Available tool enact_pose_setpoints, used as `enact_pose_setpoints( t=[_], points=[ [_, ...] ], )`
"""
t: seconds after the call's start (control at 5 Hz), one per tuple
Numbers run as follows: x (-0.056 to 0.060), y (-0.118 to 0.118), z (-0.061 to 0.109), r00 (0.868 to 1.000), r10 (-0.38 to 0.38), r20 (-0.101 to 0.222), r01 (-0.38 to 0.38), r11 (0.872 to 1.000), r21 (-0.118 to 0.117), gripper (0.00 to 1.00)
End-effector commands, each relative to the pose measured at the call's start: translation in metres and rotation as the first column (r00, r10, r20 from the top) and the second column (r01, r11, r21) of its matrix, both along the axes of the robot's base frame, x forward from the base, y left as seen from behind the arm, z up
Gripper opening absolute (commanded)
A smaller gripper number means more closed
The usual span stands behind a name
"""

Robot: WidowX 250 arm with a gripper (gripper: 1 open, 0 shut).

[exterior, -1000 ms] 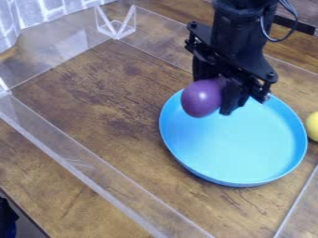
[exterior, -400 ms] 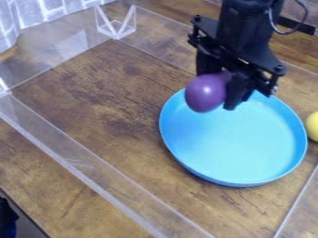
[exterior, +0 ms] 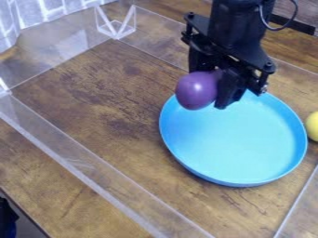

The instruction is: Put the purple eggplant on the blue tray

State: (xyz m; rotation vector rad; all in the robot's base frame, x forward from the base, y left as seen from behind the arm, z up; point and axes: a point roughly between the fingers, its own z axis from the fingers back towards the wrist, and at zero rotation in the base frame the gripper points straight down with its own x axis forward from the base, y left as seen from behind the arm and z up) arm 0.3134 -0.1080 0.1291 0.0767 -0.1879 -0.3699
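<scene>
The purple eggplant (exterior: 195,91) is a small glossy egg shape held in the air by my gripper (exterior: 211,91), whose black fingers are shut on it from the right side. It hangs just above the upper-left rim of the blue tray (exterior: 236,149), a large round light-blue plate lying flat on the wooden table. The black arm rises from the gripper to the top edge of the picture. Nothing lies inside the tray.
A yellow round fruit (exterior: 311,125) sits at the right edge beside the tray. Clear acrylic walls (exterior: 74,139) run along the left and front of the table, with a clear stand (exterior: 118,20) at the back.
The gripper and the eggplant have shifted slightly up and to the left. The grip on the eggplant is unchanged.
</scene>
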Motion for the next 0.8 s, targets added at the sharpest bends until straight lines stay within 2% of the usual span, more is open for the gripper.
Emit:
enact_pose_setpoints(
  t=[0.0, 0.4, 0.6],
  points=[
    [-0.004, -0.003, 0.012, 0.998, -0.026, 0.059, 0.027, 0.999, -0.024, 0.0],
    [-0.002, -0.005, -0.018, 0.997, -0.058, 0.041, 0.059, 0.998, -0.017, 0.0],
    [0.01, -0.005, -0.018, 0.996, -0.086, 0.039, 0.086, 0.996, 0.0, 0.0]
  ],
)
